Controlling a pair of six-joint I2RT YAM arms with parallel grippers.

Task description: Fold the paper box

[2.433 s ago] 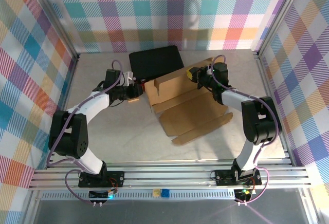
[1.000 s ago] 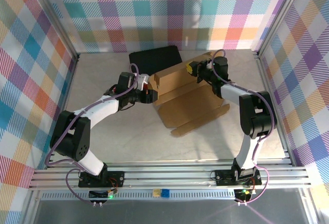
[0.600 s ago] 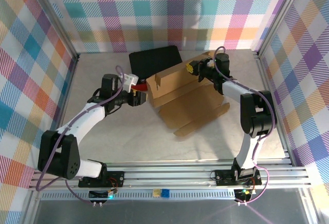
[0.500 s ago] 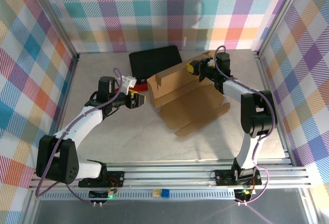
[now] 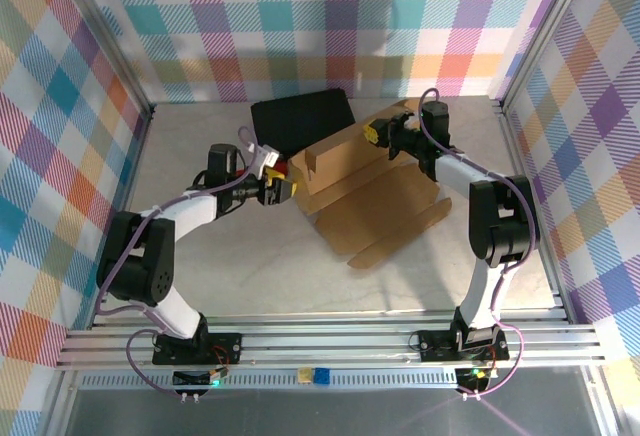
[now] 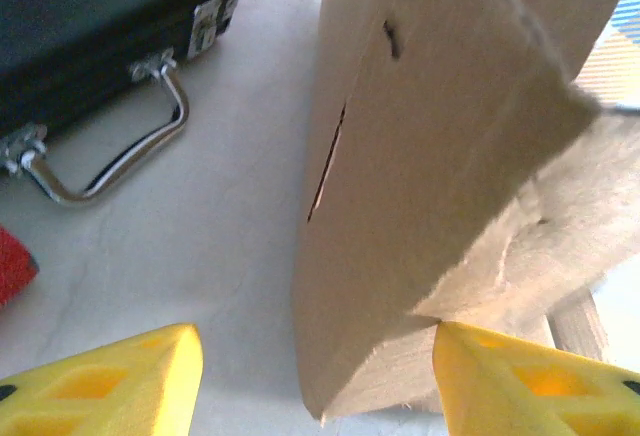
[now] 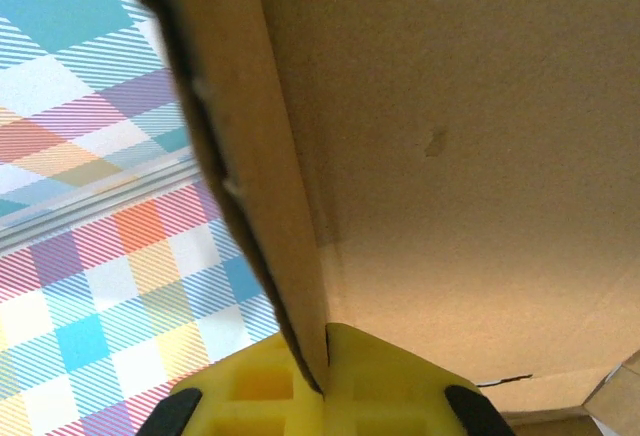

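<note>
The paper box (image 5: 372,196) is a brown die-cut sheet, partly folded, with its rear wall standing and the front flaps flat on the table. My left gripper (image 5: 282,190) is open at the box's left end. In the left wrist view the box's (image 6: 430,136) lower corner sits between my yellow fingertips (image 6: 120,381), and the flap edge meets the right one. My right gripper (image 5: 373,136) is shut on the upright flap at the box's far right corner. The right wrist view shows its pads (image 7: 250,386) pinching the cardboard edge (image 7: 260,156).
A black hard case (image 5: 300,121) with a metal handle (image 6: 130,156) lies just behind the box's left end. A small red thing (image 6: 14,268) lies on the table behind my left gripper. Checked walls enclose the table, and an aluminium rail runs along the near edge.
My left gripper had drawn back to the left and has now moved right again, up to the box's left end. The right gripper keeps its hold, and the box has shifted slightly.
</note>
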